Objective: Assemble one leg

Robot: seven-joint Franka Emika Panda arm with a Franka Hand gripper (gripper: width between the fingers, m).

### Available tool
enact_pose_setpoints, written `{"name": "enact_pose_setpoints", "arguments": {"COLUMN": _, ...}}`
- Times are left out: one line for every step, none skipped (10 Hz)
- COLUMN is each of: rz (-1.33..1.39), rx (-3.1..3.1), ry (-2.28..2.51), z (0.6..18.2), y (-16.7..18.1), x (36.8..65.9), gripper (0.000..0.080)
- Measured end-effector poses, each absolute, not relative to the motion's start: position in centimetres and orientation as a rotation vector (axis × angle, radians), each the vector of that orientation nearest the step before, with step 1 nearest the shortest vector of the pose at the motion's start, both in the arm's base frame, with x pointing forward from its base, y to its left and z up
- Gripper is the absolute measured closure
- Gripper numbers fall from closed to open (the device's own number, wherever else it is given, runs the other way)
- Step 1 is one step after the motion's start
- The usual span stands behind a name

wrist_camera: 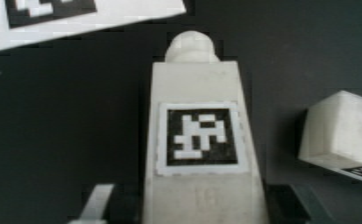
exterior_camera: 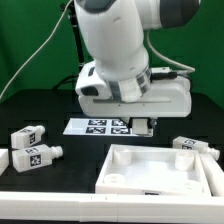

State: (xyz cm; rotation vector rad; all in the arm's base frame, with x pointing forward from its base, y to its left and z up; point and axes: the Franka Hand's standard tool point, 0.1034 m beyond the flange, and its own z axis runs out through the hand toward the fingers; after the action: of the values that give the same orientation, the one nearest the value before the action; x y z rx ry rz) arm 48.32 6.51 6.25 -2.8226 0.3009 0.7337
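In the wrist view a white leg (wrist_camera: 199, 120) with a black-and-white tag lies lengthwise between my fingers, its narrower stub end pointing away from the hand. My gripper (wrist_camera: 199, 205) is shut on the leg's wide end, and the dark pads (wrist_camera: 299, 205) press both its sides. In the exterior view the gripper (exterior_camera: 143, 125) hangs low over the black table just beside the marker board (exterior_camera: 95, 125), and the hand hides most of the held leg. The white tray-like tabletop (exterior_camera: 165, 170) lies in front.
Two loose legs (exterior_camera: 27, 135) (exterior_camera: 36, 156) lie at the exterior view's left, and another leg (exterior_camera: 195, 146) lies at its right behind the tabletop. The wrist view shows the marker board's corner (wrist_camera: 62, 25) and a white tagged part (wrist_camera: 343, 135) close beside the held leg.
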Motion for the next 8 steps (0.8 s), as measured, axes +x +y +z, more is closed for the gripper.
{"name": "enact_pose_setpoints", "arguments": {"rz": 0.635, "rx": -2.855, "ry": 0.284, "z": 7.3, "y": 7.0, "x": 49.7, "gripper": 0.0515}}
{"name": "enact_pose_setpoints", "arguments": {"rz": 0.57, "rx": -2.878, "ry": 0.272, "z": 8.7, "y": 7.6, "x": 50.5, "gripper": 0.0515}}
{"name": "enact_pose_setpoints", "arguments": {"rz": 0.518, "rx": -2.892, "ry": 0.287, "z": 9.7, "y": 8.2, "x": 51.0, "gripper": 0.0515}}
{"name": "enact_pose_setpoints", "arguments": {"rz": 0.407, "rx": -2.917, "ry": 0.303, "z": 10.2, "y": 8.5, "x": 51.7, "gripper": 0.0515}}
{"name": "enact_pose_setpoints", "arguments": {"rz": 0.318, "rx": -2.935, "ry": 0.306, "z": 9.9, "y": 8.4, "x": 51.8, "gripper": 0.0515}}
{"name": "enact_pose_setpoints", "arguments": {"rz": 0.2, "rx": -2.953, "ry": 0.311, "z": 9.8, "y": 8.4, "x": 52.1, "gripper": 0.0515}}
{"name": "enact_pose_setpoints", "arguments": {"rz": 0.1, "rx": -2.966, "ry": 0.31, "z": 9.8, "y": 8.4, "x": 52.2, "gripper": 0.0515}}
{"name": "enact_pose_setpoints", "arguments": {"rz": 0.008, "rx": -2.973, "ry": 0.309, "z": 9.7, "y": 8.4, "x": 52.5, "gripper": 0.0515}}
